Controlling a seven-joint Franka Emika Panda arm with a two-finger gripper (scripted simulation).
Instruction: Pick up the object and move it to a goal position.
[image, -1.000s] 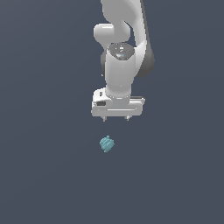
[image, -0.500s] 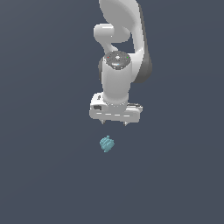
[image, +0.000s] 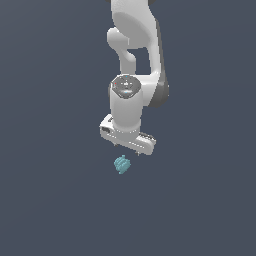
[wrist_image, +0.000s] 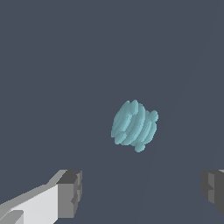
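Blob (image: 122, 164) of teal-blue colour, small and lumpy, lies on a flat, dark slate-grey surface (image: 55, 200) that fills the whole background without any seam or edge. Its body is built of thin, rounded ridges stacked side by side like slices, with little knobs sticking out on several sides; the wrist view (wrist_image: 134, 126) shows these ribs clearly, lighter on the crests and darker in the grooves between. It looks matte, with no shine.

Just above it in the exterior view hangs the gripper (image: 126, 147), far larger than the blob and not touching it. Its palm is a smooth white bar, tilted so that the end toward the exterior view's right sits lower. Short dark fingertips poke out beneath the bar. In the wrist view the two grey, blocky finger pads (wrist_image: 71, 193) stand wide apart, with the blob seen in the open space between them but beyond them. The white arm (image: 135, 45), glossy and rounded, rises from the gripper through a domed grey-capped joint.
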